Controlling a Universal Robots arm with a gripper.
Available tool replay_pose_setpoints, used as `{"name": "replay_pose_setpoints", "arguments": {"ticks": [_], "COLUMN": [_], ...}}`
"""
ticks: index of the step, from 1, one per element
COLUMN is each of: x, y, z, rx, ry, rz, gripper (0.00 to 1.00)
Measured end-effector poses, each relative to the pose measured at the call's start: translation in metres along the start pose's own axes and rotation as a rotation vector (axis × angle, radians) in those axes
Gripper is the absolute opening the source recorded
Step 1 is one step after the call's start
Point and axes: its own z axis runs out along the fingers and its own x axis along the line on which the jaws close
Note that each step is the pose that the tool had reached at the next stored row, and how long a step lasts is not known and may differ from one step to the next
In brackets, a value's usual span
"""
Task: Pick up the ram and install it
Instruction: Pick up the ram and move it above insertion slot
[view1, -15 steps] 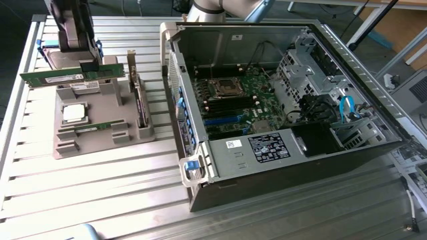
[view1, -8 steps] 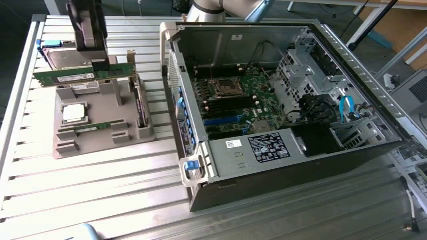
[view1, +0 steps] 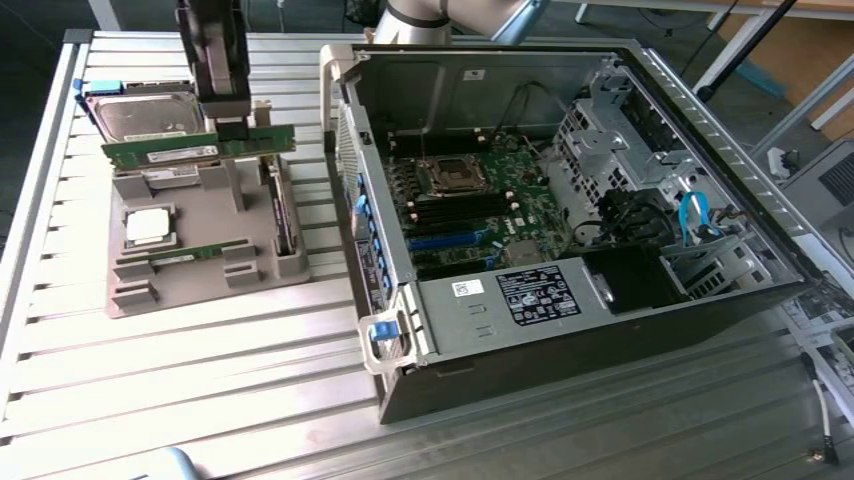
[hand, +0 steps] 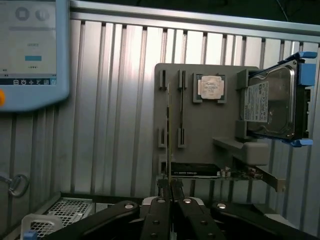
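- The end effector is pinched narrow on the ram, gripping it off-centre so both ends stick out free.
- In the exterior view the ram hangs level above the tray, just in front of the drive.
- Bare counter lies between the tray's edge and the open case on the exterior view's right.
- A second ram sits in the tray beside the processor.
- The wrist view shows the ram edge-on as a thin line between the closed fingers, with a dark card and a pendant beyond.
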Motion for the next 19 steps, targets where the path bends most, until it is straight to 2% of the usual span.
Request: {"name": "replay_pose_setpoints", "arguments": {"ticks": [11,19], "x": [0.003,0.006], "y": [-0.0292,-0.0544], "z": [-0.0008,-0.0015], "rx": [0.0000,-0.0001], "ry": [0.0000,0.0000], "rz": [0.000,0.000], "gripper": [0.12,0.12]}}
